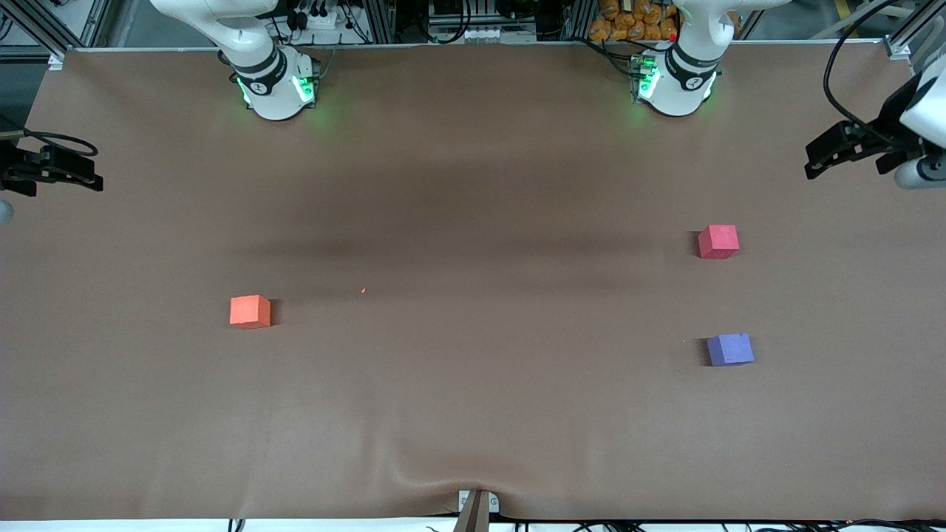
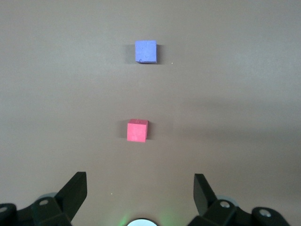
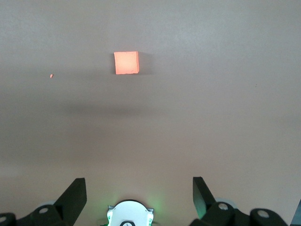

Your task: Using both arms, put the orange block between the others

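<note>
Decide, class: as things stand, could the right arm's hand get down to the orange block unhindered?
Probably yes. The orange block sits alone on the bare table toward the right arm's end, with nothing near it. The right hand is open, raised at that end of the table, and holds nothing.

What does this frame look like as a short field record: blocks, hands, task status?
orange block: alone on the table toward the right arm's end, untouched
pinkish-red block: toward the left arm's end, farther from the front camera than the purple-blue one
purple-blue block: same end, apart from the pinkish-red block, bare gap between them
left hand: open, empty, raised at the left arm's end
right hand: open, empty, raised at the right arm's end
task status: not started; orange block not yet between the others
</note>
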